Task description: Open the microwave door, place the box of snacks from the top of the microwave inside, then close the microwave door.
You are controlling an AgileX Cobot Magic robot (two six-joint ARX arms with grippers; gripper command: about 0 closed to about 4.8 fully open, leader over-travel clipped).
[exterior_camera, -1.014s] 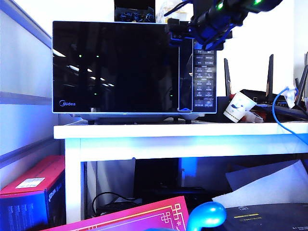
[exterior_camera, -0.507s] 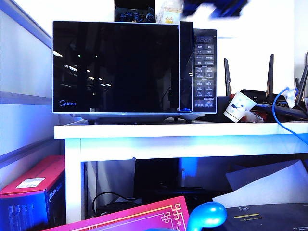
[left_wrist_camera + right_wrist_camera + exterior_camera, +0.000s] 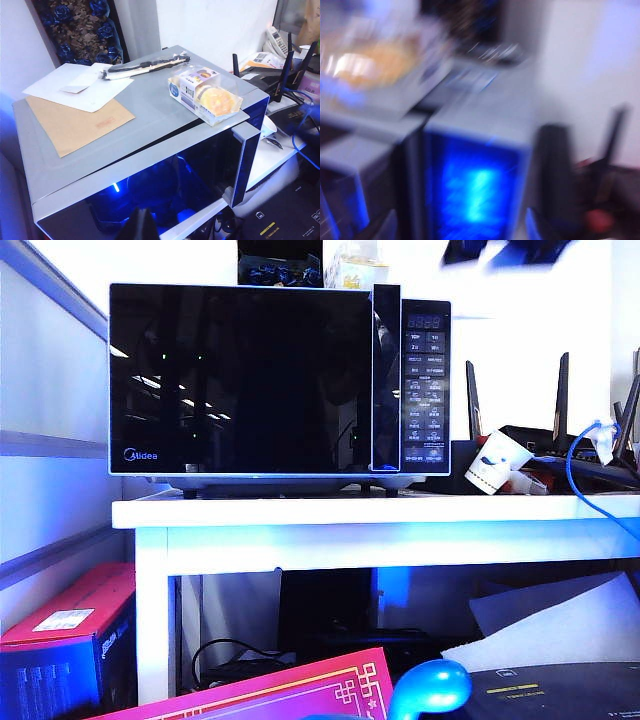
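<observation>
Claw positions frame the moment: my right claw [image 3: 505, 250], a blur at the top right above the microwave [image 3: 280, 380], jaw gap unreadable; my left claw [image 3: 139, 226] shut, near the front edge. The box of snacks [image 3: 206, 95] lies on the roof's right end, left of and below the right claw, long axis front-to-back, door [image 3: 170, 192] ajar.

We note a white paper cup [image 3: 497, 462] on the white table [image 3: 380, 512], routers [image 3: 560, 440] behind, red box [image 3: 70, 625] below.
</observation>
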